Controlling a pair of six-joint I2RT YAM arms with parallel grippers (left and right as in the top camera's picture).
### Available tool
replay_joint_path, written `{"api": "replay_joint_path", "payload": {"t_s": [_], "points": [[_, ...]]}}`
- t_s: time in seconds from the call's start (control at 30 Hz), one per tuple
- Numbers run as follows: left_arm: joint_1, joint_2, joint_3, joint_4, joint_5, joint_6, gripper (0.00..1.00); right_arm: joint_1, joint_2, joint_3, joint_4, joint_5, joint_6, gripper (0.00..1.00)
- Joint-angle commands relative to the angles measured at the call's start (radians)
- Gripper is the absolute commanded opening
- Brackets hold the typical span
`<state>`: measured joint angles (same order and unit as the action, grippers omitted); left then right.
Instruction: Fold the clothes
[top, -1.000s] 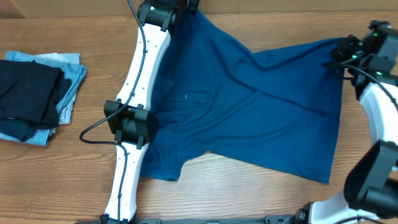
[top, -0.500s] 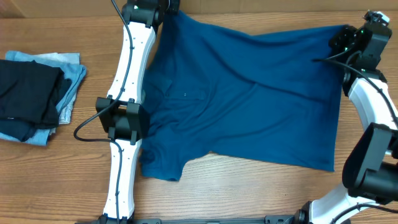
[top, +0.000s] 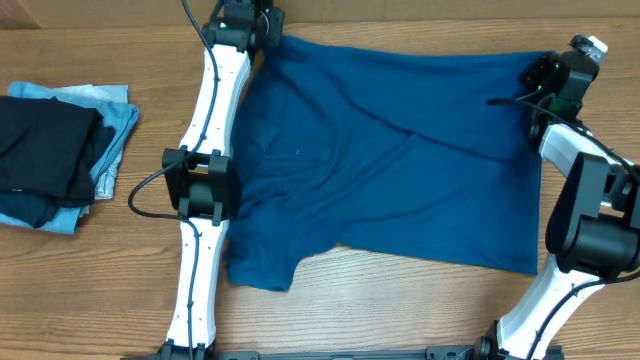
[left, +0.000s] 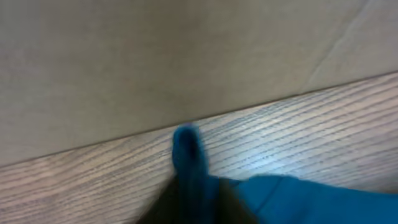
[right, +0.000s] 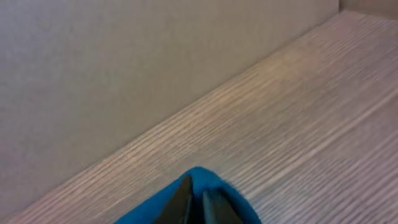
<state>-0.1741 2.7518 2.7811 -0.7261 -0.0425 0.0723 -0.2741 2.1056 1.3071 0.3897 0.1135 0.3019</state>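
Blue shirt (top: 400, 160) spread flatter, top edge straightened.

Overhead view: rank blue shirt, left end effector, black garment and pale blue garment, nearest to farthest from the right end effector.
1. blue shirt: its corner pinched in the right end effector.
2. left end effector: at the shirt's other back corner.
3. black garment and pale blue garment: stacked far left, too close to call.

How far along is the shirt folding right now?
Spread out: the blue shirt has its far edge held up off the table. In hand: the right gripper pinches one far corner; the left gripper sits at the other. To do: no fold made yet.
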Motion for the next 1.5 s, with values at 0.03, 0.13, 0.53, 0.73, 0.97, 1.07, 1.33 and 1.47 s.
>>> {"api": "replay_joint_path", "payload": {"t_s": [0.03, 0.13, 0.53, 0.73, 0.97, 1.07, 1.33, 1.47], "points": [[0.005, 0.031, 0.001, 0.076, -0.008, -0.017, 1.0, -0.003, 0.019, 0.027, 0.064, 0.029, -0.068, 1.0], [0.005, 0.029, 0.074, 0.069, -0.008, -0.017, 1.0, -0.008, 0.019, 0.133, -0.051, 0.028, -0.129, 1.0], [0.002, 0.029, 0.229, -0.499, 0.017, -0.133, 1.0, -0.016, 0.019, 0.566, -1.165, -0.169, -0.232, 0.86], [0.015, 0.029, 0.227, -0.584, 0.018, -0.192, 1.0, -0.056, 0.024, 0.565, -1.322, -0.177, -0.232, 0.83], [0.014, 0.029, 0.226, -0.632, 0.017, -0.192, 1.0, -0.06, 0.115, 0.565, -1.279, -0.22, -0.339, 0.66], [0.014, 0.029, 0.226, -0.631, 0.017, -0.192, 1.0, -0.058, 0.15, 0.564, -1.231, -0.22, -0.393, 0.67], [0.014, 0.029, 0.226, -0.631, 0.017, -0.192, 1.0, -0.057, 0.198, 0.564, -1.117, -0.24, -0.408, 0.56], [0.014, 0.029, 0.226, -0.631, 0.017, -0.192, 1.0, -0.056, 0.225, 0.564, -1.107, -0.239, -0.408, 0.54]]}}
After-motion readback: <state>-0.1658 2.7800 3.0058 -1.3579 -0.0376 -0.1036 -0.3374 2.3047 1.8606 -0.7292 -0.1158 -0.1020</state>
